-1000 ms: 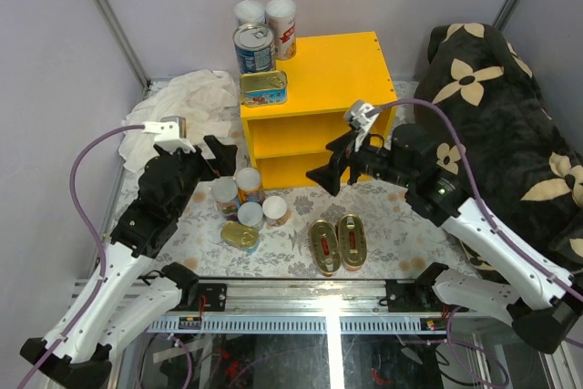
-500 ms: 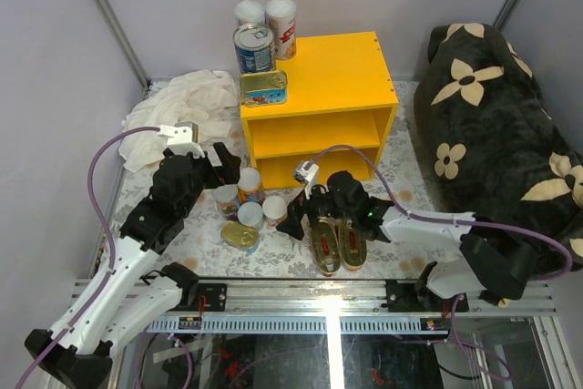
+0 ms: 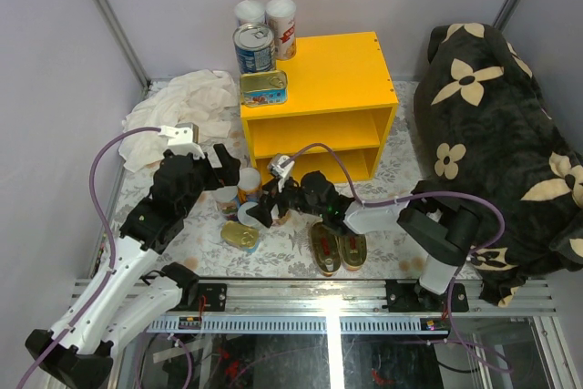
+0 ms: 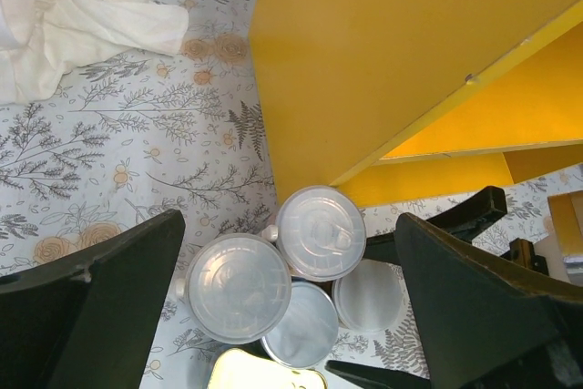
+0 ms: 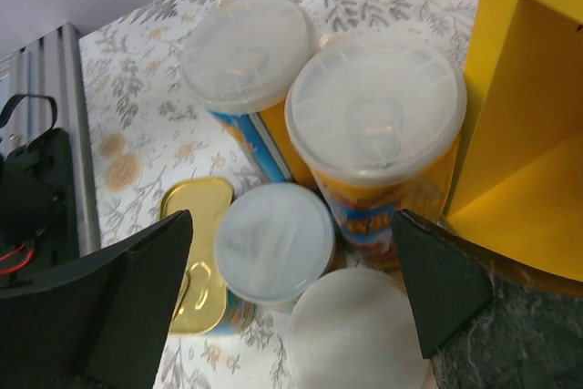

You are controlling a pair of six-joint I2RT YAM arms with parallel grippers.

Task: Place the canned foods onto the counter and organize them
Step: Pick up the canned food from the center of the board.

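Observation:
Several white-lidded canned foods stand clustered on the floral floor in front of the yellow counter, with a flat gold tin beside them and two gold oval tins to the right. A blue-labelled steel can and a rectangular tin sit on the counter's top left. My left gripper hangs open above the cluster. My right gripper is open low over the two shorter cans, beside a taller yellow-labelled one.
A crumpled white cloth lies left of the counter. A dark flower-patterned blanket fills the right side. Two tall white-lidded cylinders stand at the counter's back left corner. A metal rail runs along the near edge.
My right arm swung down and left from beside the counter to the cluster of cans. My left arm shifted slightly toward the same cluster. Both grippers stayed open.

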